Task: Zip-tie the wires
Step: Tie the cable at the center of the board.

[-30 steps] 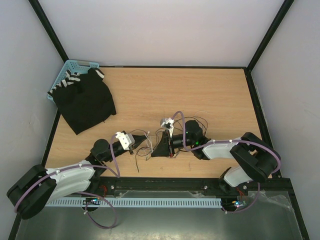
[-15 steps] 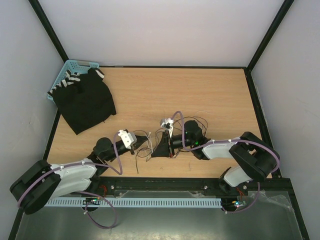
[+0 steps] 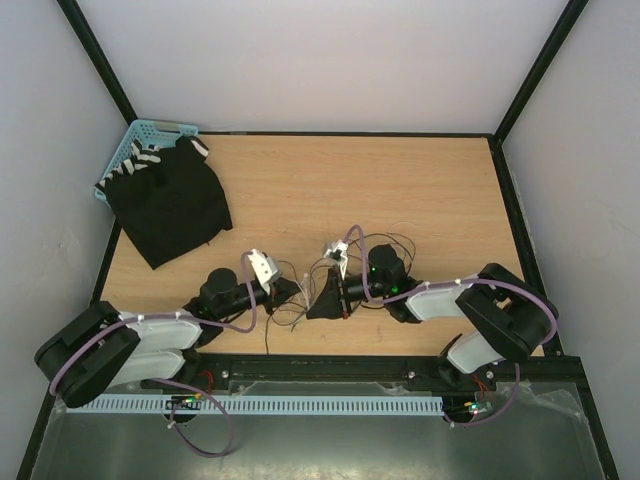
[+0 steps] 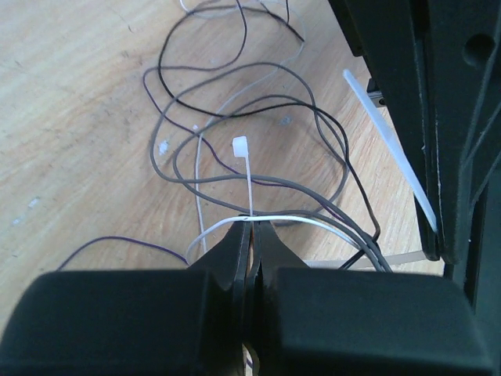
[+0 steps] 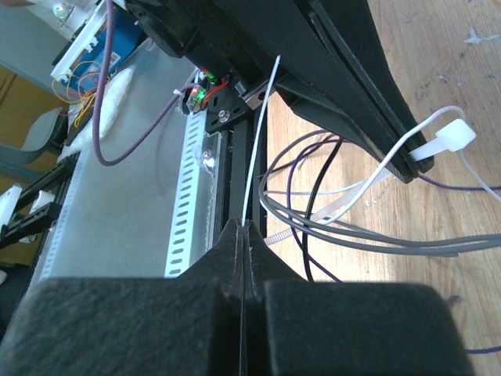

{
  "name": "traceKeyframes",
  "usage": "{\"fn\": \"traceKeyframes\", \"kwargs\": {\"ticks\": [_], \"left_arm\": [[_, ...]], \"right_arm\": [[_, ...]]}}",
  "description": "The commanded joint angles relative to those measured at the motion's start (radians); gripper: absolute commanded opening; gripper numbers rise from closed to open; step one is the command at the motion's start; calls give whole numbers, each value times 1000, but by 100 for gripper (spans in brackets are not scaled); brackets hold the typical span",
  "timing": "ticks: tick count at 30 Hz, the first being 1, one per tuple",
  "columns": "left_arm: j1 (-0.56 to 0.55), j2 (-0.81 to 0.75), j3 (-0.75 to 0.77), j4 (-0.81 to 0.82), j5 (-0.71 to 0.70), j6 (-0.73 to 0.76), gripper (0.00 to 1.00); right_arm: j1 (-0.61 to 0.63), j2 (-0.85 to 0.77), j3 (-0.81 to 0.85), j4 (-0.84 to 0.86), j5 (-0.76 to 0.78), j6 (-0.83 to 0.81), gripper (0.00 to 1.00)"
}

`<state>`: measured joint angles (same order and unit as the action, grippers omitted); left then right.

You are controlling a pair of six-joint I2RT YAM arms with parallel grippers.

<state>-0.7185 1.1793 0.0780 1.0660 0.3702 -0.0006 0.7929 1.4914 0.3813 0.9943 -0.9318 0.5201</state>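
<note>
The wires (image 3: 296,306) are thin grey, black and purple strands looping on the wood between my two grippers; they show in the left wrist view (image 4: 235,106) and the right wrist view (image 5: 376,239). My left gripper (image 3: 291,291) (image 4: 252,225) is shut on a white zip tie (image 4: 249,184), just behind its square head (image 4: 240,146) (image 5: 454,139); a white strand crosses its tips. My right gripper (image 3: 319,300) (image 5: 244,225) is shut on a thin white zip-tie strip (image 5: 262,133) that sticks up out of its tips. The two sets of fingertips are a few centimetres apart.
A blue basket (image 3: 135,150) sits at the back left with a black cloth (image 3: 170,205) draped half over it. More wire loops (image 3: 398,240) lie behind the right wrist. A black rail and a white slotted strip (image 3: 300,405) run along the near edge.
My left arm has swung right and forward, bringing its shut gripper close to the right gripper over the wires. The right arm has barely moved.
</note>
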Motion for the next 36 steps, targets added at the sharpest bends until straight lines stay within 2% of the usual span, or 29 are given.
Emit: {"fn": "traceKeyframes", "kwargs": {"ticks": [1, 3, 8, 17, 25, 36], "left_arm": [[8, -19, 78, -230, 29, -72, 0], [8, -31, 116, -338, 37, -81, 0], [10, -42, 137, -417, 59, -103, 0], [11, -30, 235, -686, 107, -139, 0], [12, -18, 245, -689, 89, -168, 0], [14, 114, 310, -707, 104, -213, 0]], "right_arm": [[-21, -15, -26, 0, 7, 11, 0], [-33, -14, -34, -3, 23, 13, 0], [-47, -27, -36, -38, 76, -20, 0], [-51, -52, -25, -100, 129, -65, 0], [-51, -25, -28, -93, 105, -74, 0], [-50, 28, -66, -42, 104, -71, 0]]}}
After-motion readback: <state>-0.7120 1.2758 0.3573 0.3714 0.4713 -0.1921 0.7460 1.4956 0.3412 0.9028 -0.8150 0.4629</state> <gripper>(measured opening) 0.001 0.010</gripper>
